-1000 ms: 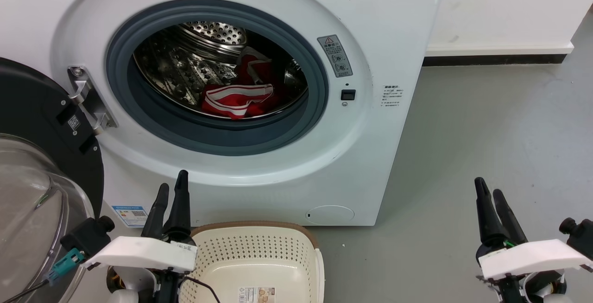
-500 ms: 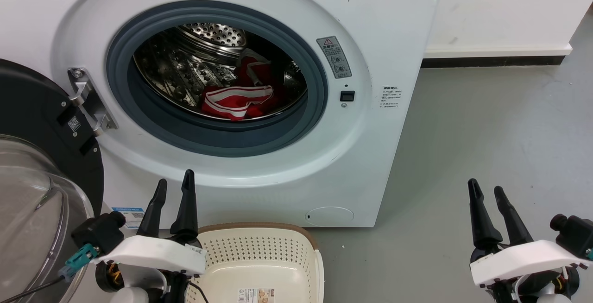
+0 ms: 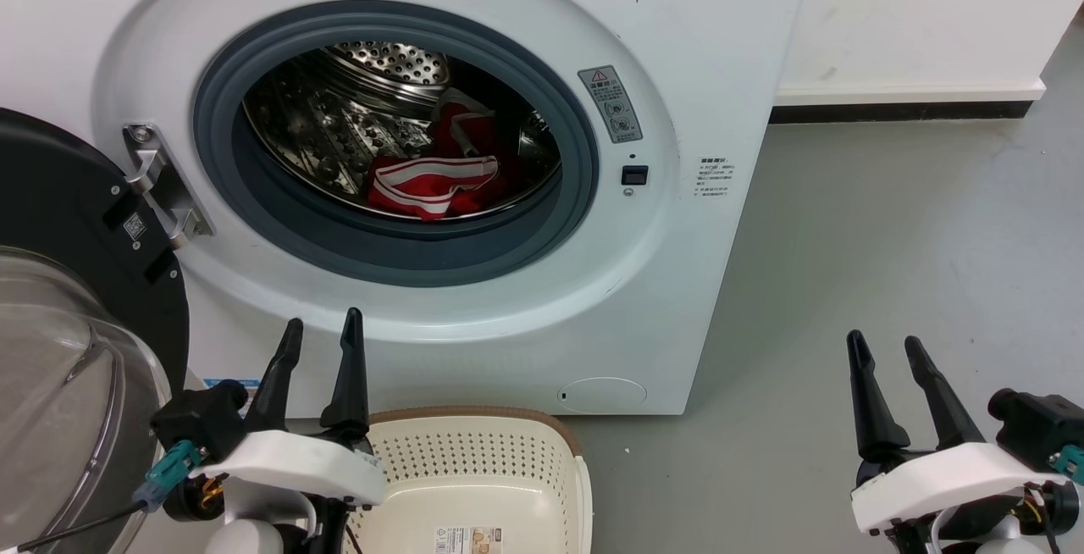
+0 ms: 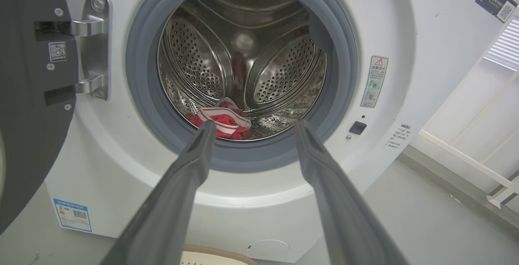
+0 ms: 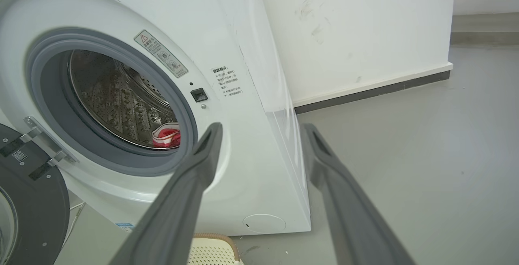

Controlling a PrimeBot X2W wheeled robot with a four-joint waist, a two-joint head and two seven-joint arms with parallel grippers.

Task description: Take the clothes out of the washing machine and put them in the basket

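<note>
Left gripper and right gripper, fingers still spread wide, both empty and readied to reach. Red striped clothes lie at the front edge of the drum in the washing machine. The basket waits at its foot.

One washing machine is present, fitted with one door at the left, one drum, one warning sticker, one blue-bordered label and one round cover. One basket stands near. The clothes form one red-and-white heap; the garment count cannot be determined. Two pincers: left pincer, right pincer, with two fingers each.
</note>
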